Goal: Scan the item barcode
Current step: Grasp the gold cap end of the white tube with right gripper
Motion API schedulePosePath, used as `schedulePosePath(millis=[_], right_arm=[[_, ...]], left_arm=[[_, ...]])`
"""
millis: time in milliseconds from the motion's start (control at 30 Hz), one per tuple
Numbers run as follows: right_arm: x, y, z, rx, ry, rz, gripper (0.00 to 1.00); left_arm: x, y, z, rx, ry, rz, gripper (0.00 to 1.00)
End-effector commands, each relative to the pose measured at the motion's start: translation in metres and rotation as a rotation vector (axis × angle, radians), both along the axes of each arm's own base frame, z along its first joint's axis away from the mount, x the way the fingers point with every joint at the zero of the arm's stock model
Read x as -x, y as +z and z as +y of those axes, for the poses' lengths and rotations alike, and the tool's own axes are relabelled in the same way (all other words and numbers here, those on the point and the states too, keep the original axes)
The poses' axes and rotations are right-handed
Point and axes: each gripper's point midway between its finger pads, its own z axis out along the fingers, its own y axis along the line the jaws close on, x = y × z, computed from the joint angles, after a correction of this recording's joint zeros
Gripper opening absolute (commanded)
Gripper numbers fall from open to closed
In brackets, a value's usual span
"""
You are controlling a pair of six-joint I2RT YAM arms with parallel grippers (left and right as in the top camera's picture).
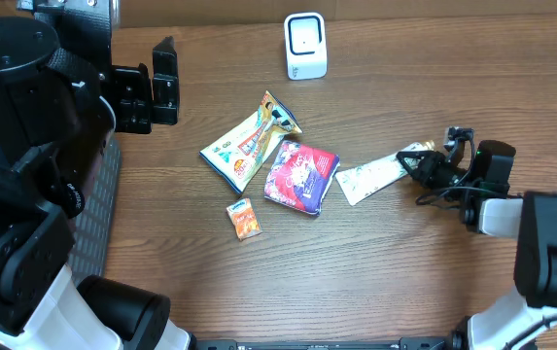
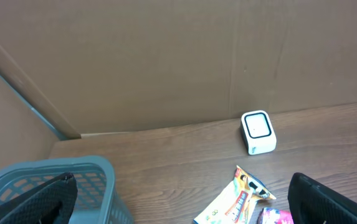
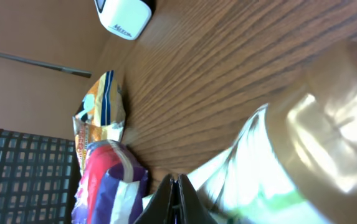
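Desk: wooden, cardboard wall behind; scanner at far edge.
Packet: white, just right of pouch.
Right fingers: shut and empty, over packet's end.
Left fingers: wide apart, holding nothing.

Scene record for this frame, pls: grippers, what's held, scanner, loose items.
left gripper: open, empty, back-left of the table
right gripper: shut, empty, over the end of the white packet
barcode scanner: white, back centre, nothing in front of it
loose items: yellow snack packet; purple pouch beside it; small orange sachet in front
blue basket: seen by the left wrist
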Motion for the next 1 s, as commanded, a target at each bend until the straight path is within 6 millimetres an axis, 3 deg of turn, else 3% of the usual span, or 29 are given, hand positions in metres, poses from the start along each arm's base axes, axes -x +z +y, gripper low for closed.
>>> schedulePosePath(millis=[0,100,200,367,433,500,567,633,700,867,967], right_arm=[[0.009,-0.052,-0.007,0.039,-0.042,0.117,0.04],[0.013,-0.068,-0.006,0.034,-0.040,0.143,0.04],[0.009,-0.059,-0.004,0.029,-0.017,0.093,0.04],[0.001,-0.007,0.007,-0.035,0.056,-0.039,0.04],[0.001,0.027,0.008,-0.031,0.063,-0.091,0.04],[0.002,0.050,0.007,-0.020,0.054,-0.115,0.05],[0.006,0.069,0.001,0.015,0.006,-0.105,0.34],[0.013,0.077,-0.009,0.064,-0.066,-0.065,0.55],[0.024,0.084,-0.015,0.107,-0.113,-0.027,1.00],[0.053,0.102,-0.011,0.162,-0.069,-0.031,1.00],[0.050,0.106,-0.021,0.227,-0.115,-0.059,1.00]], left_arm=[[-0.002,0.000,0.004,0.020,0.029,-0.002,1.00],[-0.002,0.000,0.004,0.020,0.029,-0.001,1.00],[-0.002,-0.001,0.004,0.019,0.029,0.001,1.00],[-0.002,-0.001,0.004,0.017,0.029,0.004,1.00],[-0.002,-0.001,0.004,0.018,0.029,0.004,1.00],[-0.002,-0.001,0.004,0.017,0.029,0.004,1.00],[-0.002,-0.001,0.004,0.017,0.029,0.004,1.00],[-0.002,-0.001,0.004,0.018,0.029,0.004,1.00],[-0.002,-0.002,0.004,0.017,0.029,0.005,1.00],[-0.002,-0.002,0.004,0.017,0.029,0.006,1.00],[-0.001,-0.004,0.003,0.016,0.025,0.016,1.00]])
